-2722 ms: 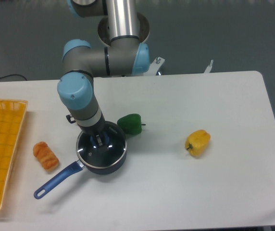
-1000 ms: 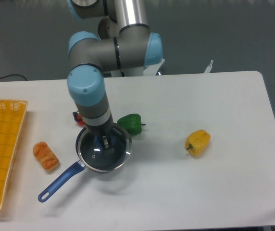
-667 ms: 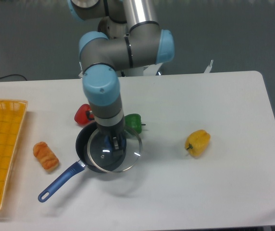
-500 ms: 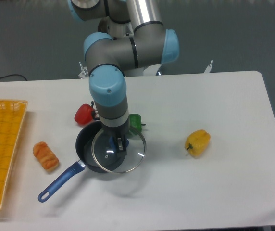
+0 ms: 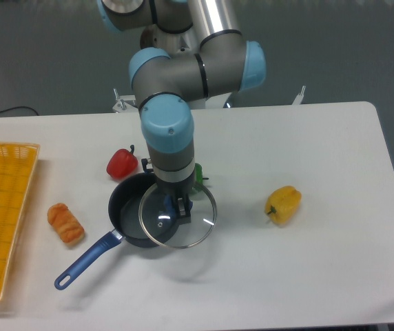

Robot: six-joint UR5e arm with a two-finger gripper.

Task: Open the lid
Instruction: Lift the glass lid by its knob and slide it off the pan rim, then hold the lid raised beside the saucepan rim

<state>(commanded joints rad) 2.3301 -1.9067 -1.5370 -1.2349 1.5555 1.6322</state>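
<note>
The lid (image 5: pixel 195 222), a clear glass disc with a thin metal rim and a blue knob, hangs above the table, shifted right of the dark blue saucepan (image 5: pixel 125 210) and overlapping its right rim. My gripper (image 5: pixel 177 205) points straight down and is shut on the lid's blue knob. The saucepan's inside shows open on the left, and its long blue handle (image 5: pixel 83 261) points toward the lower left.
A red pepper (image 5: pixel 121 163) lies just behind the saucepan. A green pepper (image 5: pixel 198 176) is mostly hidden behind my wrist. A yellow pepper (image 5: pixel 284 204) sits to the right. An orange bread-like piece (image 5: pixel 65 223) and a yellow basket (image 5: pixel 4 207) are at the left.
My gripper has lifted the lid off the saucepan and carried it rightward. The red pepper has come into view as the arm moved away.
</note>
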